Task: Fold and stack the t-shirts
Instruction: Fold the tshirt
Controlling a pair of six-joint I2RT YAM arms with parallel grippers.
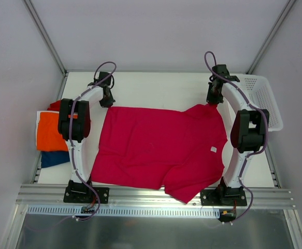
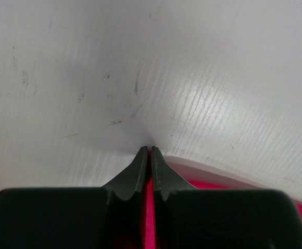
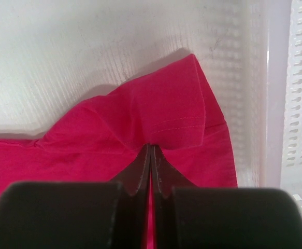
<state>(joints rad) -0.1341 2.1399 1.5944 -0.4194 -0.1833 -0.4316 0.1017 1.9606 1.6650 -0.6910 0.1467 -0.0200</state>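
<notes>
A magenta-pink t-shirt (image 1: 156, 148) lies spread across the middle of the table, one sleeve hanging over the near edge. My left gripper (image 1: 107, 101) is shut on the shirt's far left corner; pink cloth (image 2: 149, 207) shows between the closed fingers. My right gripper (image 1: 212, 99) is shut on the far right corner, where the hemmed sleeve (image 3: 176, 116) bunches up above the fingertips. A stack of folded shirts sits at the left edge: orange (image 1: 49, 132) on top, dark blue (image 1: 52, 158) under it, red (image 1: 53, 106) peeking out behind.
A white perforated plastic basket (image 1: 267, 101) stands at the far right of the table, close beside my right arm; its wall shows in the right wrist view (image 3: 298, 93). An aluminium rail (image 1: 151, 194) runs along the near edge.
</notes>
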